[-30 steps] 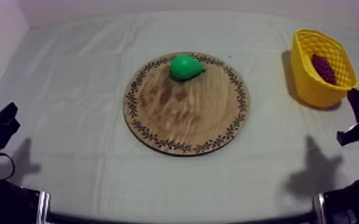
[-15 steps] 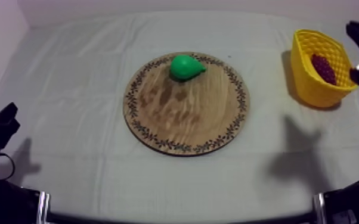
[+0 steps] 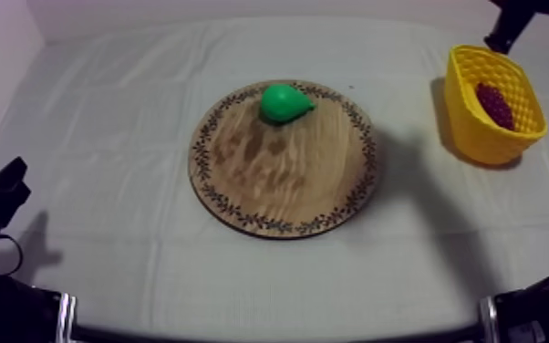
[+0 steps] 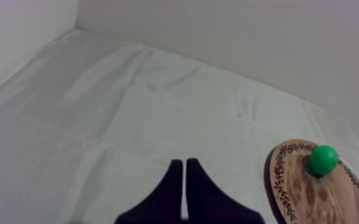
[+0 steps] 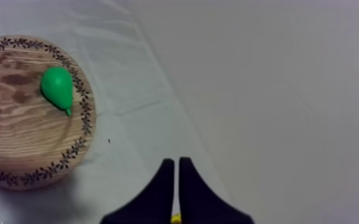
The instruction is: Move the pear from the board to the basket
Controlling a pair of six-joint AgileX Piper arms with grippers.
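A green pear (image 3: 285,102) lies on its side at the far rim of the round wooden board (image 3: 287,182) in mid-table. The yellow basket (image 3: 471,123) stands at the right with a bunch of dark red grapes (image 3: 494,105) inside. My right gripper (image 3: 499,38) hangs high behind the basket, its fingers together as a narrow wedge (image 5: 176,162), with the pear (image 5: 58,89) and board (image 5: 21,119) far off to one side. My left gripper (image 3: 3,187) rests low at the left, also shut on nothing (image 4: 185,164), far from the pear (image 4: 323,159).
Grey-white cloth covers the table, with a wall along the far edge and another at the left. Open cloth lies between the board (image 4: 310,193) and the basket and all around the left arm.
My right arm has swung from low at the right edge up to the far right corner behind the basket. The left arm, pear and board have not moved.
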